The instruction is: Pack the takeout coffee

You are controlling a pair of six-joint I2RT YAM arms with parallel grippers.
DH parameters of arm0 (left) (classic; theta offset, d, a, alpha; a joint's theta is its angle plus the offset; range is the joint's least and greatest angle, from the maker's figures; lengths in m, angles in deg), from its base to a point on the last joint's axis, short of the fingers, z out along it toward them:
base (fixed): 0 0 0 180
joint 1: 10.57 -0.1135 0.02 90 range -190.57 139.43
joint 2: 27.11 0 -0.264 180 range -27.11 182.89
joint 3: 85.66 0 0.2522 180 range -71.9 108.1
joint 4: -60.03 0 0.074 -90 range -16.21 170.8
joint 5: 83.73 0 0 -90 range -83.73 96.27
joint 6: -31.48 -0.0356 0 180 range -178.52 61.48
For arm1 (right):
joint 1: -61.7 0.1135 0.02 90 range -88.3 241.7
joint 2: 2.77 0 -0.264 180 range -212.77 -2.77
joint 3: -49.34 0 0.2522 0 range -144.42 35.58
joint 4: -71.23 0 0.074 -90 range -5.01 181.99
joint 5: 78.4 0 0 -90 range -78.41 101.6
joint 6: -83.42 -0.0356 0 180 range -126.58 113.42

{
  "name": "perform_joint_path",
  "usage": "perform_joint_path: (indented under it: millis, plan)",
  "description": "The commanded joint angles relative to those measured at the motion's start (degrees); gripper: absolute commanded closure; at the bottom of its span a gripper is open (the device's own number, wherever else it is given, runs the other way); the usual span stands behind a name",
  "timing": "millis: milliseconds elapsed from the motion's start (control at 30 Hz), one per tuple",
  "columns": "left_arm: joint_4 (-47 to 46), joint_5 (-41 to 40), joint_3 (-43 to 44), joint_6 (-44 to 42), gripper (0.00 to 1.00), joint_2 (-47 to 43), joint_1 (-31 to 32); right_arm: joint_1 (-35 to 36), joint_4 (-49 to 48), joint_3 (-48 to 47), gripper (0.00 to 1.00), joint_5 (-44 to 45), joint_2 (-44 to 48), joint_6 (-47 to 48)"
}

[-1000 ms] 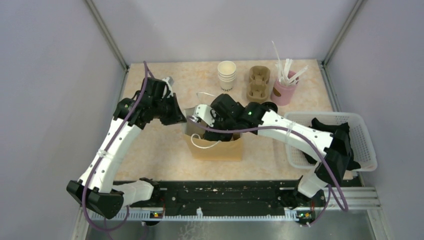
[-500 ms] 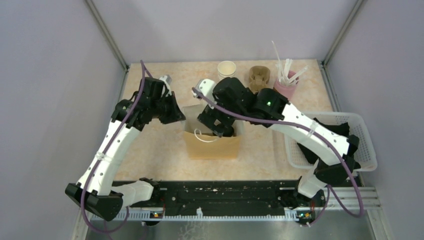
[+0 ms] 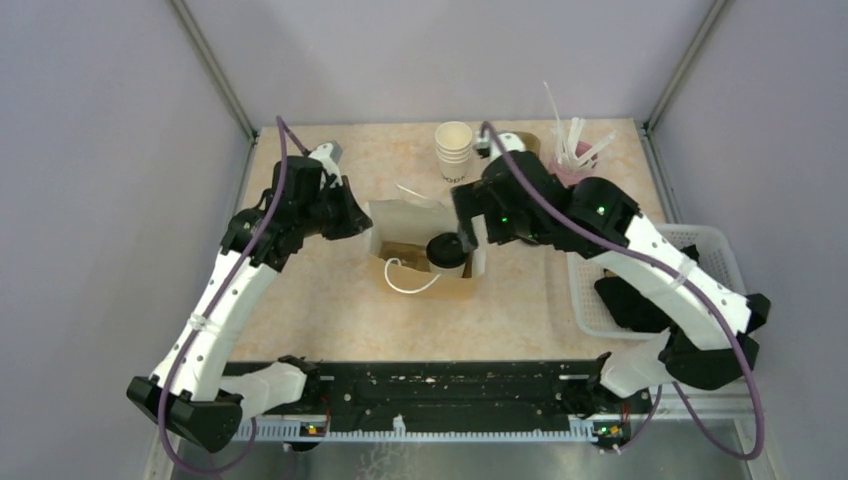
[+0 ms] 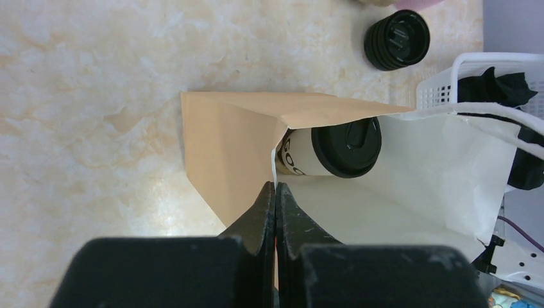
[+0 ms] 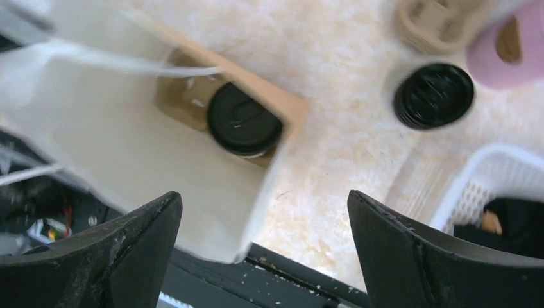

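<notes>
Toward the near edge, mid-desk, paper bag (image 3: 430,283): stands open on the desk (image 3: 320,300), mouth up, white lining showing.
Takeout coffee (image 3: 447,249): inside the bag at its right end, black lid up, upright as far as can be told.
Handling: judged light and thin-walled; a hard squeeze would dent the paper wall. The lid looks slick and only pressed on, so it could pop. Whether the cup is full cannot be told.
Where to hold: around the paper wall just under the lid, kept upright; not by the lid.
Left tool (image 4: 275,189): pressed together on the bag's left rim, pinching the paper and holding the mouth open.
Right tool (image 5: 263,192): spread wide and holding nothing, above the bag, clear of the cup.
Progress: packing looks nearly done, with the cup already in the bag.
Right edge, basket (image 3: 728,262): white, dark items in it.
Beyond the bag, pile of lids (image 5: 434,95): black, stacked, near the basket.
Far edge, stack of cups (image 3: 453,150): white, lidless.
</notes>
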Motion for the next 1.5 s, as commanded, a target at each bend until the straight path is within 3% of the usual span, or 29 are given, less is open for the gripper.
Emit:
perform_joint_path:
  millis: [0, 267, 400, 767, 900, 1033, 1233, 1467]
  plan:
    - [-12.8, -1.3, -2.6, -2.6, 1.0, -4.3, -0.1, -7.2, -9.0, 9.2, 0.01, -1.1, 9.2, -11.4]
    - [-31.0, -2.0, -13.4, -8.3, 1.0, -10.9, -0.1, -7.3, -18.1, 19.7, 0.2, -2.6, 7.1, -9.2]
    - [-35.6, -3.0, -15.5, -11.9, 1.0, -12.0, -0.1, -7.3, -20.4, 20.0, 0.21, -2.4, 5.4, -6.8]
    - [-30.8, -2.1, -16.0, -10.1, 1.0, -12.2, -0.1, -7.3, -21.2, 19.3, 0.23, 0.3, 3.2, -3.1]
    - [-29.2, -2.4, -16.3, -7.3, 1.0, -13.2, -0.1, -6.7, -23.0, 18.5, 0.27, -4.1, 3.5, 3.4]
    - [-30.1, -1.1, -18.4, -7.1, 1.0, -14.7, -0.1, -5.4, -21.6, 15.4, 0.28, -5.3, 4.6, 2.0]
    - [-31.4, -1.4, -21.7, -7.5, 1.0, -16.9, -0.1, -1.2, -30.2, 18.0, 0.29, -9.5, 1.7, 0.9]
    - [-31.7, 0.1, -23.1, -8.2, 1.0, -18.3, 0.0, -1.7, -41.5, 22.7, 0.35, 0.6, -0.9, -2.7]
